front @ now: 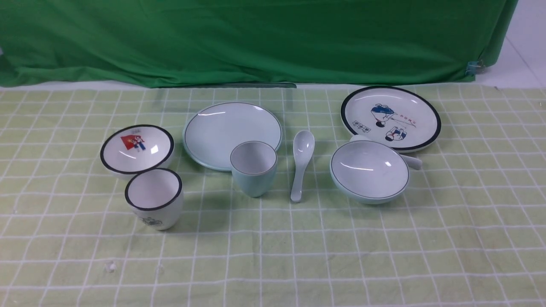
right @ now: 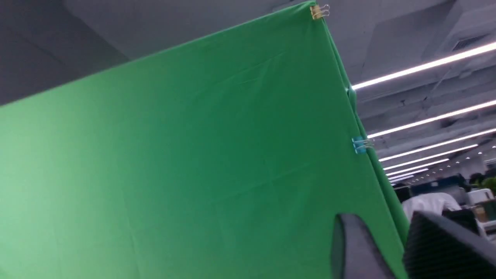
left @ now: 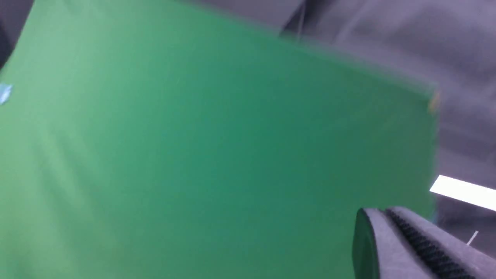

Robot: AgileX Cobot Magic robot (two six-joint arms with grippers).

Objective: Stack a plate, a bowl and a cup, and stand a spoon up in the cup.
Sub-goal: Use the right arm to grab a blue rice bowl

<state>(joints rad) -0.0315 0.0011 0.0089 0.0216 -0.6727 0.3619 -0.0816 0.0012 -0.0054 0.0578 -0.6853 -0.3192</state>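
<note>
In the front view the pale blue-green plate lies flat at the middle back of the checked cloth. The cup stands upright at the plate's near edge. The spoon lies to its right, scoop away from me. Further right the bowl sits upright. Neither arm shows in the front view. In the left wrist view my left gripper is shut and holds nothing, facing the green curtain. My right gripper stands open in the right wrist view, with only curtain showing between its fingers.
A white black-rimmed plate with cartoon figures lies at the back right, with a whiter spoon partly hidden behind the bowl. A white bowl with a red picture and a black-rimmed white cup stand at the left. A green curtain closes the back.
</note>
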